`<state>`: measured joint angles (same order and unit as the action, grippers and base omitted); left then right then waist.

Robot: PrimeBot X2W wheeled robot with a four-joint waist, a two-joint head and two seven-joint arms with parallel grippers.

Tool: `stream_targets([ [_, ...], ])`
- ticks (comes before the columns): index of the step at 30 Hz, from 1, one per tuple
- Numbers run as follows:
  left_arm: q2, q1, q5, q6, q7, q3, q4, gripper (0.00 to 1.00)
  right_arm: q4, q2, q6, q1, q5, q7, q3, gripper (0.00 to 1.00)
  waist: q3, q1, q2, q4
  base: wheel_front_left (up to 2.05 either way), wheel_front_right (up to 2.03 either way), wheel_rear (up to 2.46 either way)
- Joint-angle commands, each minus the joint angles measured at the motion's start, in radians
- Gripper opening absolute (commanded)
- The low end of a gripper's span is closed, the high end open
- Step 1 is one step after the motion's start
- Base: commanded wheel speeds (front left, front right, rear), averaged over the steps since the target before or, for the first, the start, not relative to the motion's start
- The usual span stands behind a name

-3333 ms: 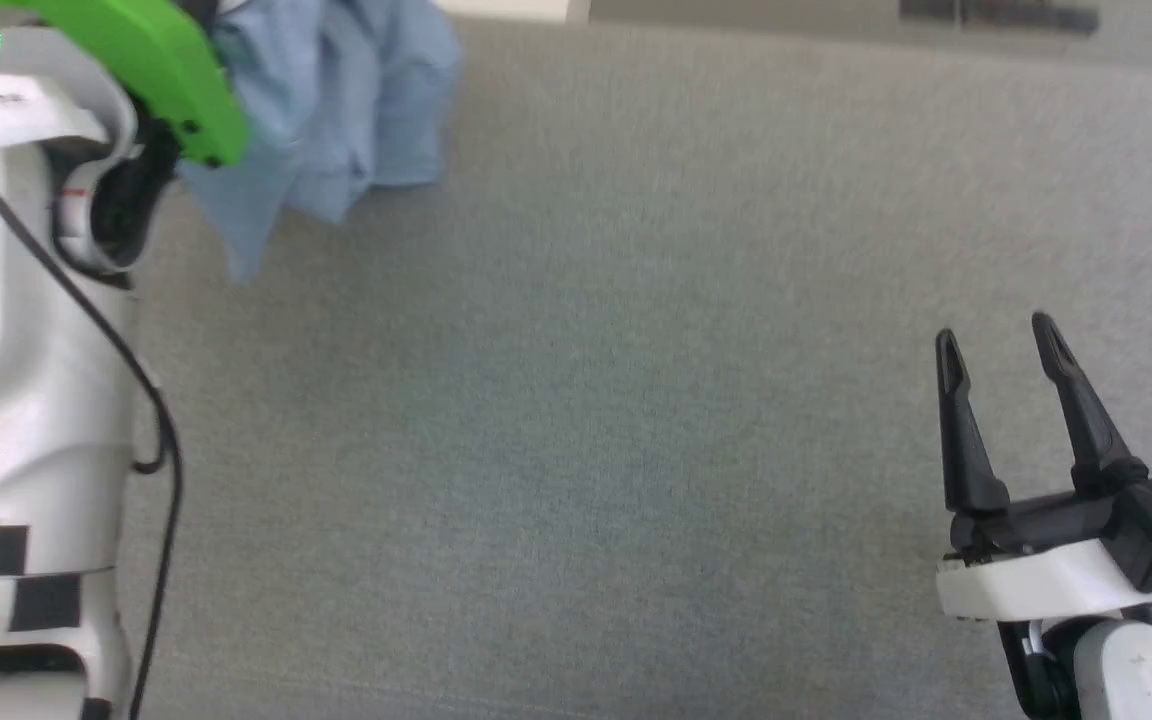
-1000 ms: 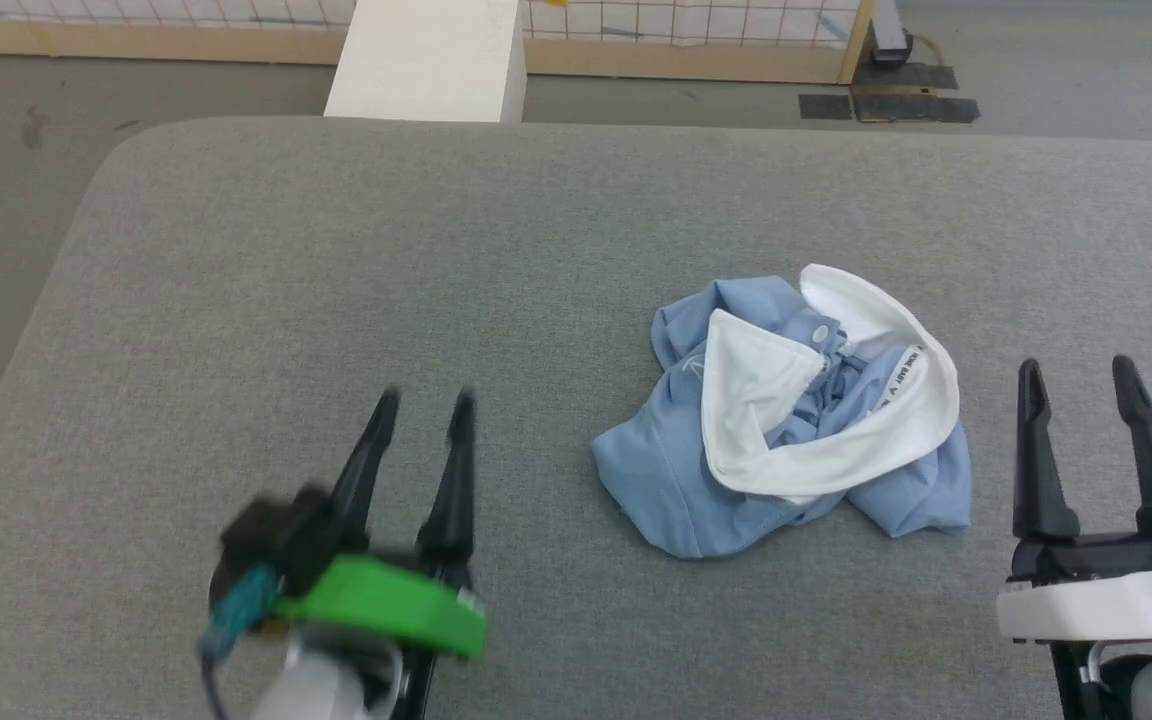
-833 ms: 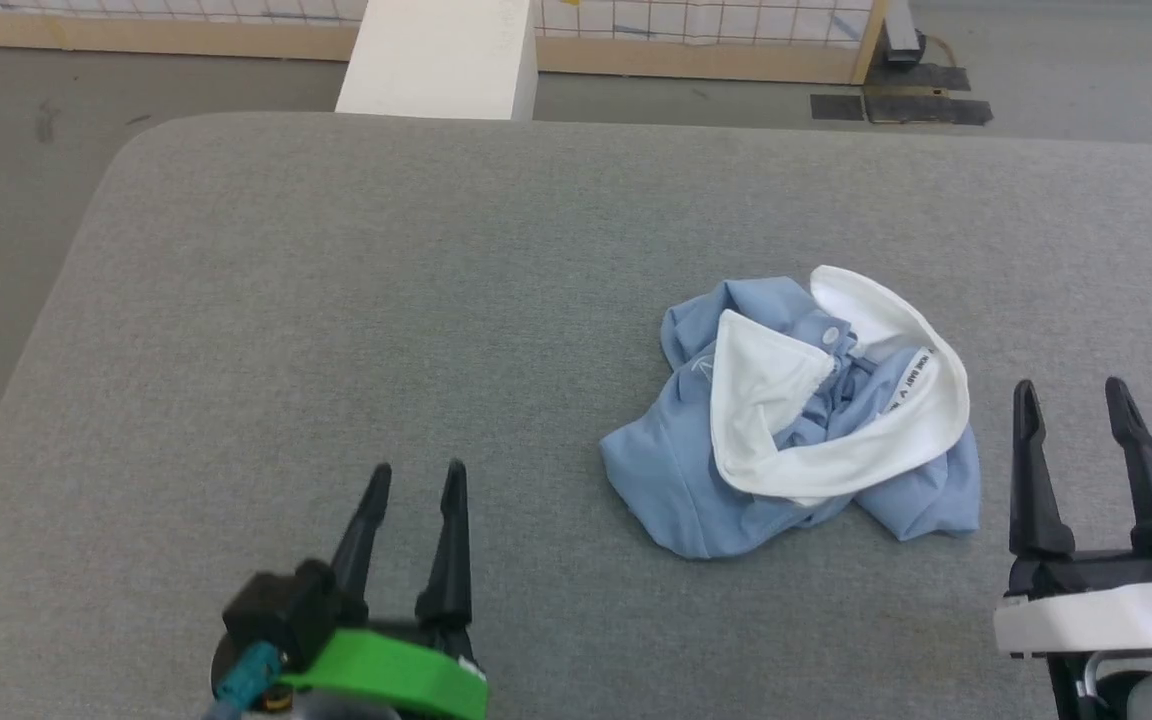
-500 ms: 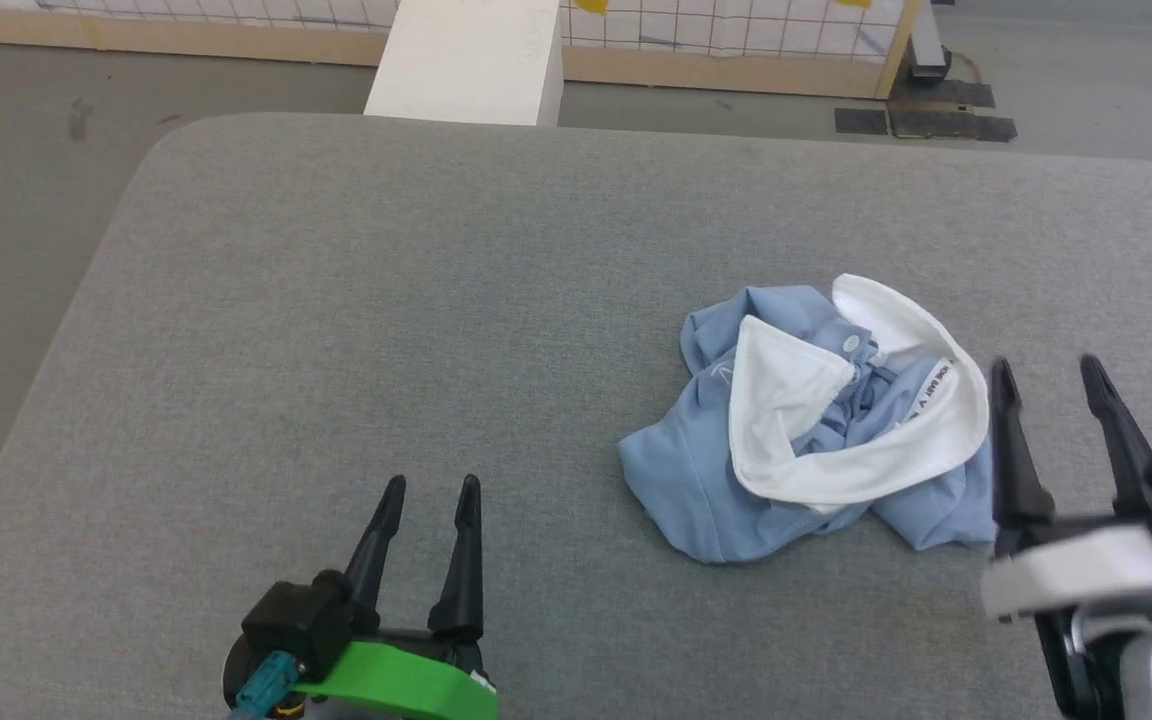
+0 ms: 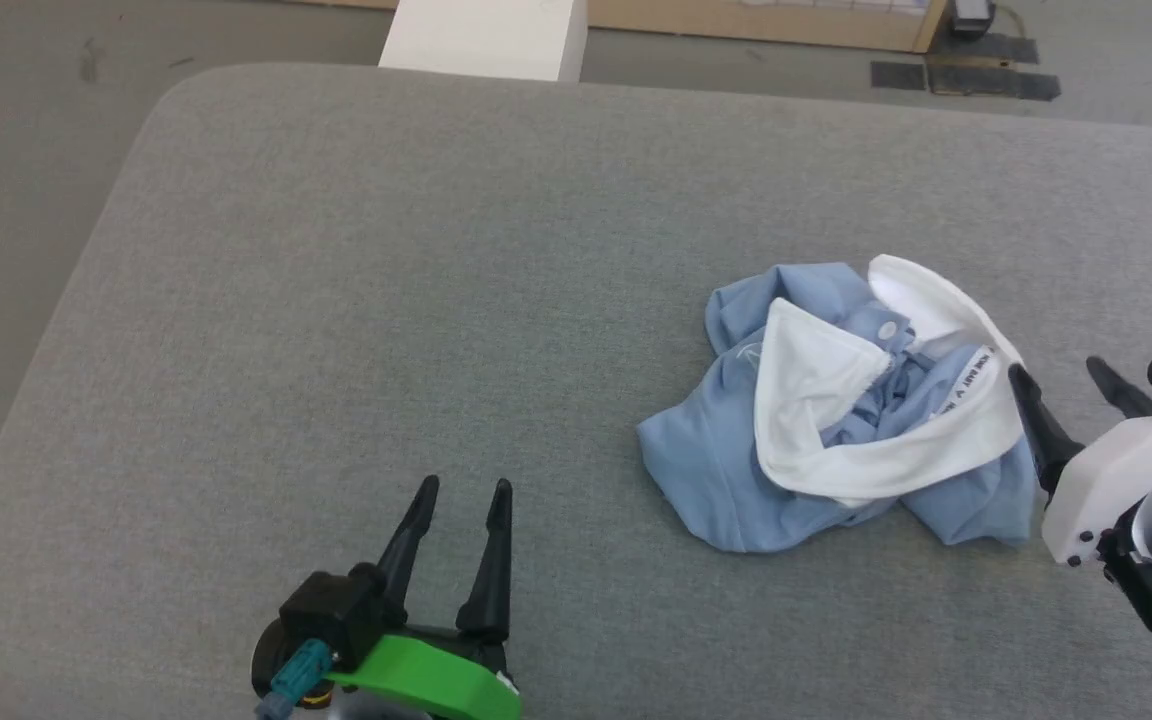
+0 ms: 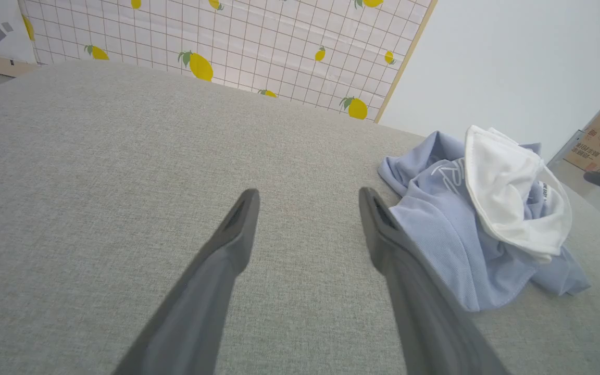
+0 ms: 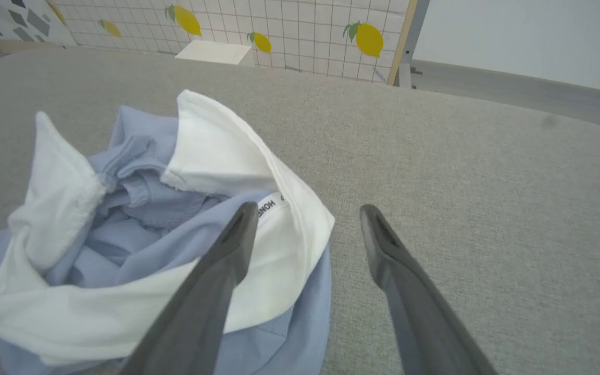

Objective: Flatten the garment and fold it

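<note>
Two spread, empty pincers hover over a grey bench (image 5: 336,300). The crumpled light blue garment (image 5: 716,470) lies right of centre, white collar uppermost. The right pincer (image 5: 1054,366) is just beside its right edge. The left pincer (image 5: 466,484) is well apart, to its left.

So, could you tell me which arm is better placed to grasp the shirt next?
Probably the right: the right gripper, open, sits beside the garment's white edge, while the left gripper, also open, stands apart.
</note>
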<state>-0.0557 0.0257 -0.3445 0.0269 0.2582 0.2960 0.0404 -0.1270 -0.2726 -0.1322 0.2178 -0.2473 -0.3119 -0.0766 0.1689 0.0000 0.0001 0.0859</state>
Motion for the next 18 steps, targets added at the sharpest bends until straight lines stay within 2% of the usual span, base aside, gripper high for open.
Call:
stream_targets([
  [1, 0.005, -0.021, -0.002, 0.005, 0.004, 0.003, 0.005, 1.0, -0.02, -0.01, 0.002, 0.025, -0.015, -0.024, 0.004, 1.0, 0.016, 0.0, -0.0001, 0.016, 0.0, 0.0, 0.0],
  [7, 0.005, -0.041, -0.014, -0.002, 0.004, 0.024, 0.013, 1.0, -0.117, -0.043, 0.002, 0.07, -0.03, -0.063, 0.032, 1.0, 0.038, 0.0, -0.0001, 0.043, 0.0, 0.0, 0.0],
  [8, 0.005, -0.054, -0.018, -0.008, 0.004, 0.031, 0.013, 1.0, -0.166, -0.039, 0.002, 0.1, -0.033, -0.048, 0.039, 0.88, 0.052, 0.0, -0.0001, 0.052, 0.0, 0.0, 0.0],
  [9, 0.005, -0.059, -0.019, -0.01, 0.004, 0.033, 0.013, 1.0, -0.182, -0.035, 0.002, 0.11, -0.034, -0.044, 0.037, 0.59, 0.055, 0.0, -0.0001, 0.054, 0.0, 0.0, 0.0],
  [10, 0.005, -0.063, -0.02, -0.012, 0.004, 0.035, 0.013, 1.0, -0.196, -0.033, 0.002, 0.118, -0.032, -0.04, 0.036, 0.4, 0.058, 0.0, -0.0001, 0.055, 0.0, 0.0, 0.0],
  [11, 0.005, -0.067, -0.023, -0.015, 0.004, 0.038, 0.013, 1.0, -0.211, -0.033, 0.002, 0.126, -0.03, -0.034, 0.039, 0.0, 0.06, 0.0, -0.0001, 0.057, 0.0, 0.0, 0.0],
  [15, 0.005, -0.076, -0.033, -0.023, 0.004, 0.044, 0.021, 1.0, -0.237, -0.032, 0.002, 0.154, -0.038, -0.014, 0.047, 0.0, 0.049, 0.0, -0.0001, 0.058, 0.0, 0.0, 0.0],
  [18, 0.005, -0.069, -0.041, -0.026, 0.004, 0.038, 0.029, 1.0, -0.212, -0.038, 0.002, 0.178, -0.058, 0.001, 0.073, 0.0, 0.024, 0.0, -0.0001, 0.053, 0.0, 0.0, 0.0],
])
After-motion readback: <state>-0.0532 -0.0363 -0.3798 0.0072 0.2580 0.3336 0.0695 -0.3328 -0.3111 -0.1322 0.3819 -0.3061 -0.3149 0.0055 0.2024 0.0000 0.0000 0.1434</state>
